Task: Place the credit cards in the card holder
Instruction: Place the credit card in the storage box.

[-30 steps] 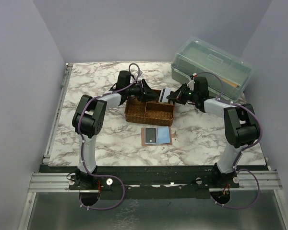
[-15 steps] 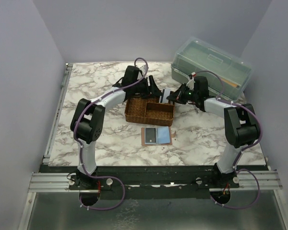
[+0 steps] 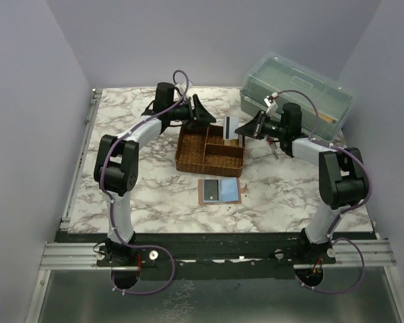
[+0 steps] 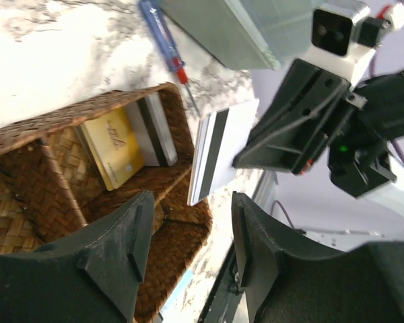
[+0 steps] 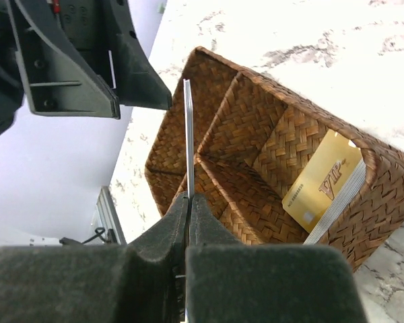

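My right gripper [image 3: 242,128] is shut on a white credit card [image 3: 228,127] with a dark stripe, held upright above the back right corner of the woven tray [image 3: 209,167]. The right wrist view shows this card [image 5: 188,134] edge-on between the closed fingertips. My left gripper [image 3: 202,114] hangs open and empty over the tray's back edge, apart from the card [image 4: 219,151]. A yellow card [image 5: 322,180] and whitish cards [image 4: 151,128] lean in a tray compartment. The tan card holder [image 3: 219,190] lies open on the table in front of the tray.
A translucent green box [image 3: 296,94] stands at the back right, close behind the right arm. A blue and red screwdriver [image 4: 165,37] lies on the marble between the box and the tray. The two grippers face each other closely over the tray.
The left gripper opened and drew back to the left, away from the card. The white card stays in the right gripper, which rose slightly.
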You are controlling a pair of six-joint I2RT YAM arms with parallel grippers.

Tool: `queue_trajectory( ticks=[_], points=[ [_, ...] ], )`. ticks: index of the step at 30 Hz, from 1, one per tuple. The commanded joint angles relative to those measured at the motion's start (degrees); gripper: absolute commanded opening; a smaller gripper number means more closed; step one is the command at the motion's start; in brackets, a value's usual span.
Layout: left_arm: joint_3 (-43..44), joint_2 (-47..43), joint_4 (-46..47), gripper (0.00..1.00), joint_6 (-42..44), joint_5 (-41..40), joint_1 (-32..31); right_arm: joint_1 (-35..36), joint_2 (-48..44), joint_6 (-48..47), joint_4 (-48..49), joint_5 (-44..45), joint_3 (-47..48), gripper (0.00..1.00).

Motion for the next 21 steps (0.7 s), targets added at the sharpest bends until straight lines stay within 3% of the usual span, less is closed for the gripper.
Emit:
queue_trajectory(
  ticks=[1, 5, 16, 21],
  points=[
    [-3.45, -0.23, 13.78, 0.54, -5.24, 14.03, 0.95, -1.30, -1.72, -1.47, 6.39, -9.32, -0.84, 0.00],
    [-3.75, 0.97, 19.82, 0.50, -8.30, 17.39, 0.53, -1.30, -1.86, -1.12, 7.74, -11.83, -0.74, 0.00],
    [-2.60, 4.21, 25.43, 0.41, -12.75, 16.80, -0.31, -1.30, -1.48, 0.54, 10.54, -15.05, -0.35, 0.00],
    [-2.70, 4.56, 25.76, 0.47, -12.85, 15.48, -0.39, -1.30, -1.73, 0.62, 10.71, -15.81, -0.37, 0.00]
  ],
)
